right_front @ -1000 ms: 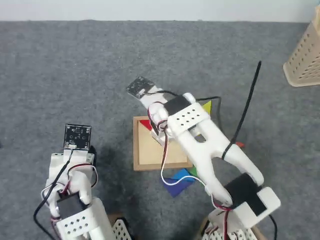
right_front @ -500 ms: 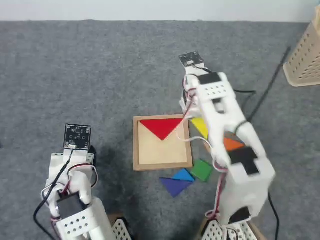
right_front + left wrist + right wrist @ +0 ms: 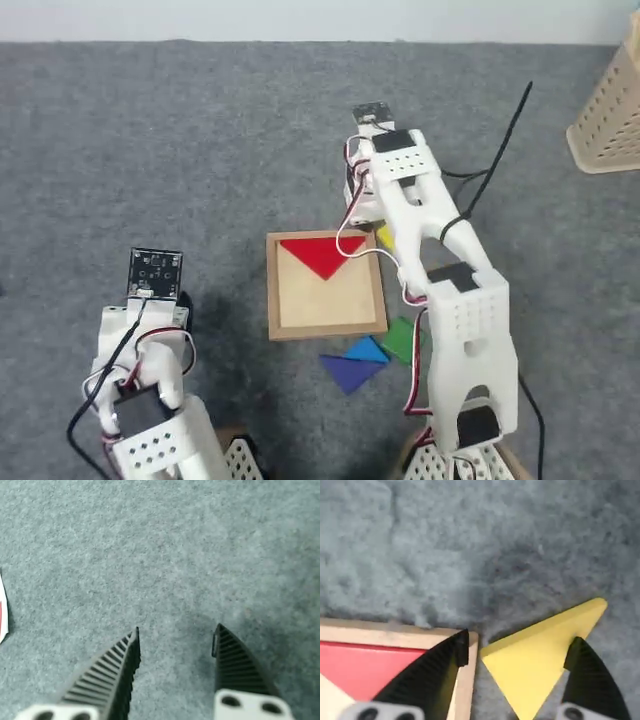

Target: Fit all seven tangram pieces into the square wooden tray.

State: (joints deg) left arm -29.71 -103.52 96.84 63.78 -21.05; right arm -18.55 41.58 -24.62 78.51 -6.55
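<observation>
The right hand hung at the far right corner of the tray, its fingers apart. One finger lay over the tray's rim. The yellow triangle lay between them on the grey tabletop, just outside that corner. The red triangle sat inside the tray against its far edge. The left hand, fingers spread, hovered over tabletop well left of the tray.

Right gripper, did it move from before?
Yes. The right gripper swung across the tray, from its far left corner to its far right corner, and is now open over the yellow triangle.
</observation>
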